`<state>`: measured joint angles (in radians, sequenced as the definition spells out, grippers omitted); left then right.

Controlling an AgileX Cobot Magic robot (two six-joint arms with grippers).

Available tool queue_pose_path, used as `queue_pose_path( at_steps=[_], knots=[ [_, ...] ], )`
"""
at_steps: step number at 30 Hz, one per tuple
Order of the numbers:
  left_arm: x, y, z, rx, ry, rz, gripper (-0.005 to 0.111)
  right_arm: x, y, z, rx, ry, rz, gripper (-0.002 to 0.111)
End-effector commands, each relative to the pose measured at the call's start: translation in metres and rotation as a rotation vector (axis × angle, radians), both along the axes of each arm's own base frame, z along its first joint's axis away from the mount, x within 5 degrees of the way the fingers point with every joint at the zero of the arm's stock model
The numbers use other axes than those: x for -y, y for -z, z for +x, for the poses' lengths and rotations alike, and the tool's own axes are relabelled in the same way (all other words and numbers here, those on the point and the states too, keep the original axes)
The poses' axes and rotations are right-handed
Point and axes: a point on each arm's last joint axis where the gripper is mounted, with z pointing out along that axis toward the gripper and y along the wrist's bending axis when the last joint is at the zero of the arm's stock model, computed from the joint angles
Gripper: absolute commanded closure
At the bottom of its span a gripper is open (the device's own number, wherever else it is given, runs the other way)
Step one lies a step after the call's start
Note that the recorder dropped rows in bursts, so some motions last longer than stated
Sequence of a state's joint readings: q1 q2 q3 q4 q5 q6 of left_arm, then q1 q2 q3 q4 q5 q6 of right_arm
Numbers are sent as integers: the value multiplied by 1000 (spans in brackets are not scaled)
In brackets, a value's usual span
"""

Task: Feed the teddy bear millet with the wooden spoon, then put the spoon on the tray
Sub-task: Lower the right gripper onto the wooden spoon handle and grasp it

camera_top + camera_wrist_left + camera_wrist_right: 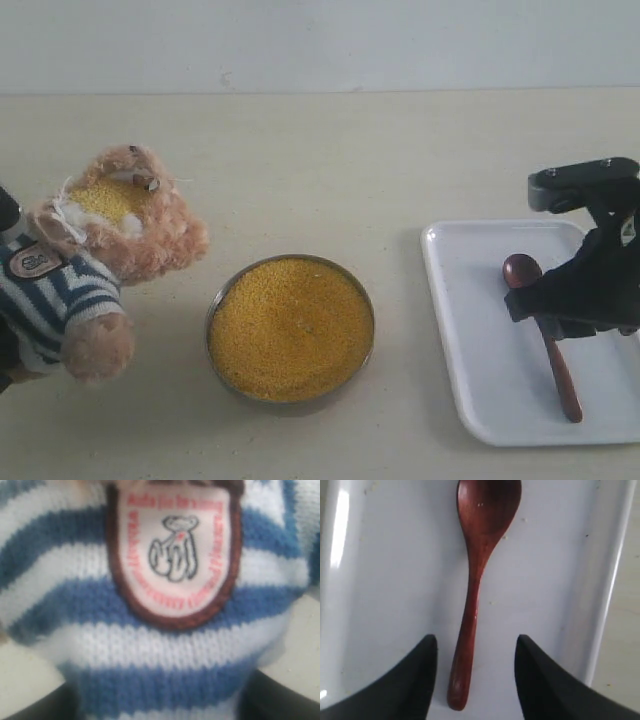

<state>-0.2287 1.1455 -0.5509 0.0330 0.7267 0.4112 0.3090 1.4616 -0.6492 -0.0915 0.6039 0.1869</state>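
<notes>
The teddy bear leans at the far left, its hollowed face holding some yellow grains. My left gripper is shut on the bear's striped body, just below the chest badge. The millet fills the round metal bowl at centre. The wooden spoon lies flat on the white tray at the right. My right gripper hovers open over the spoon handle, its fingers on either side of the handle and apart from it.
The tray's raised rim runs close beside the right gripper. A few stray grains dot the tray floor. Bare beige table lies between bear, bowl and tray, with a pale wall behind.
</notes>
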Motion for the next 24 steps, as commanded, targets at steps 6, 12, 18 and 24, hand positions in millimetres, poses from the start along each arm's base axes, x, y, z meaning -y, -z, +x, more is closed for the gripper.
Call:
queue_pose_path(
  at_steps=[6, 12, 18, 24],
  knots=[
    [2, -1, 1, 21, -13, -19, 103, -3, 38, -1, -30, 16, 27, 61],
    [2, -1, 1, 21, -14, -20, 103, -4, 46, 2, -32, 16, 29, 61],
    [2, -1, 1, 21, -14, -20, 103, -4, 52, 3, -50, 16, 23, 65],
    [2, -1, 1, 21, -14, -20, 103, -4, 40, 3, -31, -15, 19, 108]
  ],
)
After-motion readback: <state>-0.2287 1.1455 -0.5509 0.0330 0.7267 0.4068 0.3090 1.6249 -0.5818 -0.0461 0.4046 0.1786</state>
